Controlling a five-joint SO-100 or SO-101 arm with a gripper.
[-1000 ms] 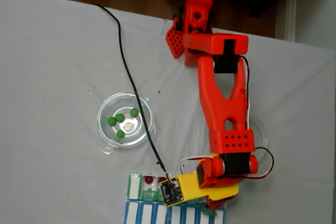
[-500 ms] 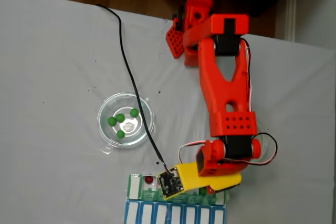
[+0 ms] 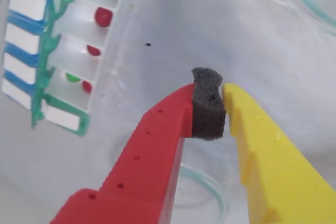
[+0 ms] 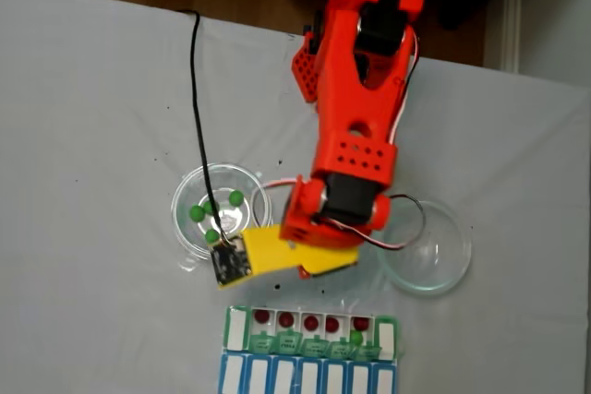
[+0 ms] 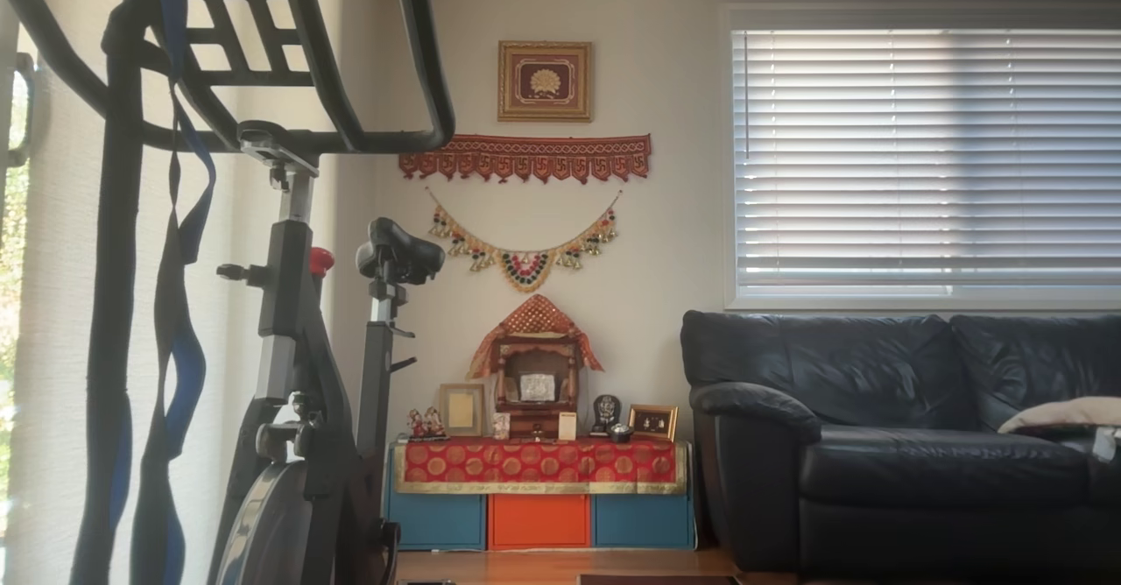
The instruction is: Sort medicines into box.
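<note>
Medicines come in two colours, and you can see how the sort stands. Five dark red balls (image 4: pixel 286 320) sit one to a compartment along the open row of the box (image 4: pixel 235 328), which lies at the table's near edge in the fixed view. One green ball (image 4: pixel 355 336) rests in the second-to-last compartment toward the empty glass dish (image 4: pixel 450 269). That dish, toward the right edge of the cloth (image 4: pixel 92 117), is bare, presumably because the reds came from it.

Four green balls (image 4: pixel 197 213) show in the other glass dish (image 4: pixel 189 189), left of the box.

Your gripper (image 3: pixel 209 109) hangs over the cloth between the box and the green dish, tips toward that dish. In the wrist view the red finger (image 3: pixel 157 140) and yellow finger (image 3: pixel 257 145) are closed down to the thickness of the dark foam pad (image 3: pixel 208 106) between them, and no ball is pinched there.

You would judge the arm to be on its way for another green. The pad is there because a hard round ball would squirt from bare plastic, so part the jaws before descending and come straight down on one ball, clear of its neighbours.
</note>
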